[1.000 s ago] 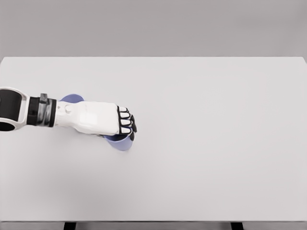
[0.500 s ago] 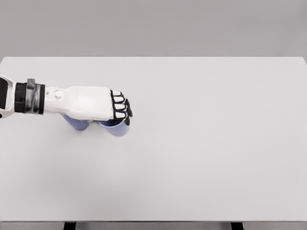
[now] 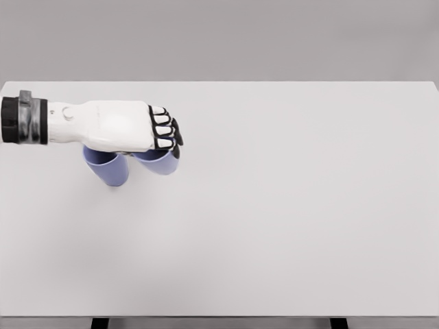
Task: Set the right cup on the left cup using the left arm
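my left hand (image 3: 123, 126): comes in from the left edge, palm down, sits over the far-left part of the table. fingers (image 3: 163, 130) curled tight, black-and-white tips pointing right

what it's got: fingers wrapped round the rim of the right cup (image 3: 159, 162), so it's clamped on that one afaict. can't see the actual contact bc the hand covers part of the top of the cup

right cup: purple-blue, the front rim, part of the inside and the body poke out under my knuckles, tilted w/ the bottom end toward the cam

left cup (image 3: 108, 166): same color, just beside the right one on its left, under my wrist/palm. top only partly hidden by the hand. the two look like they touch or nearly, can't tell which

stacked?: no, they're side by side

table (image 3: 288, 205): plain white, fills most of the view, gray wall behind

right arm: not in the shot
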